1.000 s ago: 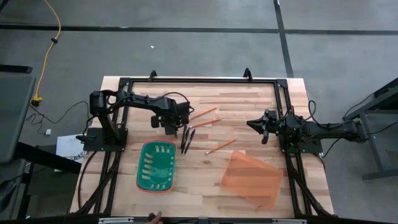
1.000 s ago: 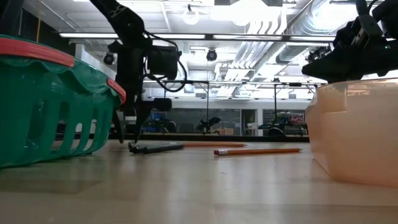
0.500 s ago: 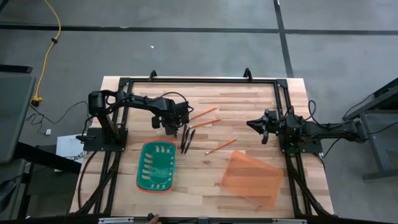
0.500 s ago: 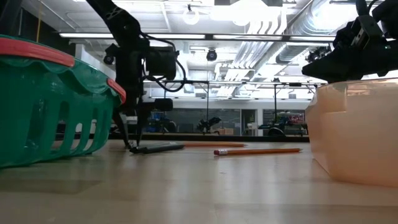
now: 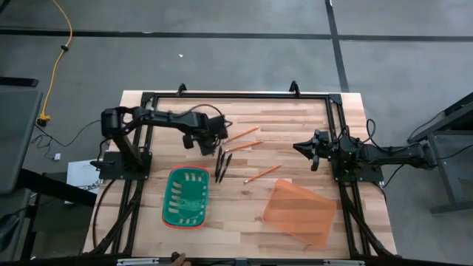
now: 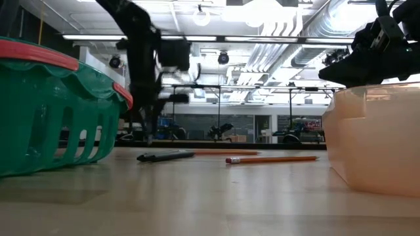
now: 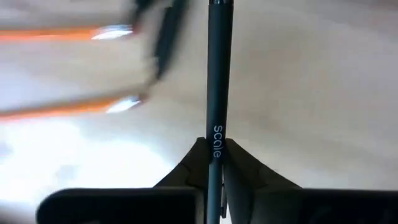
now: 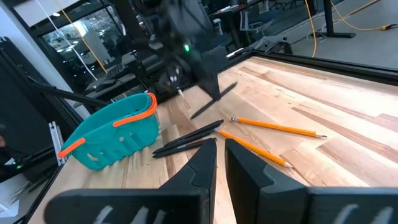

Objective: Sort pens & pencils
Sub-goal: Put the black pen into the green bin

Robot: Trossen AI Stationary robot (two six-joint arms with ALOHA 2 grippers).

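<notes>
**One pen off the surface, three left lying**

A second ago the left pincer (image 5: 209,140) stood low beside the dark sticks, its tips at the surface near the green basket (image 5: 185,195). Now it has risen, and the left wrist view shows why: its fingers are clamped on a pen (image 7: 215,93), which runs straight out ahead of them. I judge the grasp made and the carry to a container next (which container takes pens cannot be told from here).

Three pens (image 5: 222,164) lie together on the surface just beside the basket. Two pencils (image 5: 242,139) rest farther back, and a third (image 5: 262,174) lies near the orange bin (image 5: 299,213).

The right pincer (image 5: 309,151) waits at the right side of the surface, well apart from everything; its fingers stand narrowly parted with nothing between them.

The high view hides the held pen under the arm; only the left wrist view proves the grip. The right wrist view shows that pen slanting above the surface. The low view shows the resting pens and nearest pencil lying flat.
</notes>
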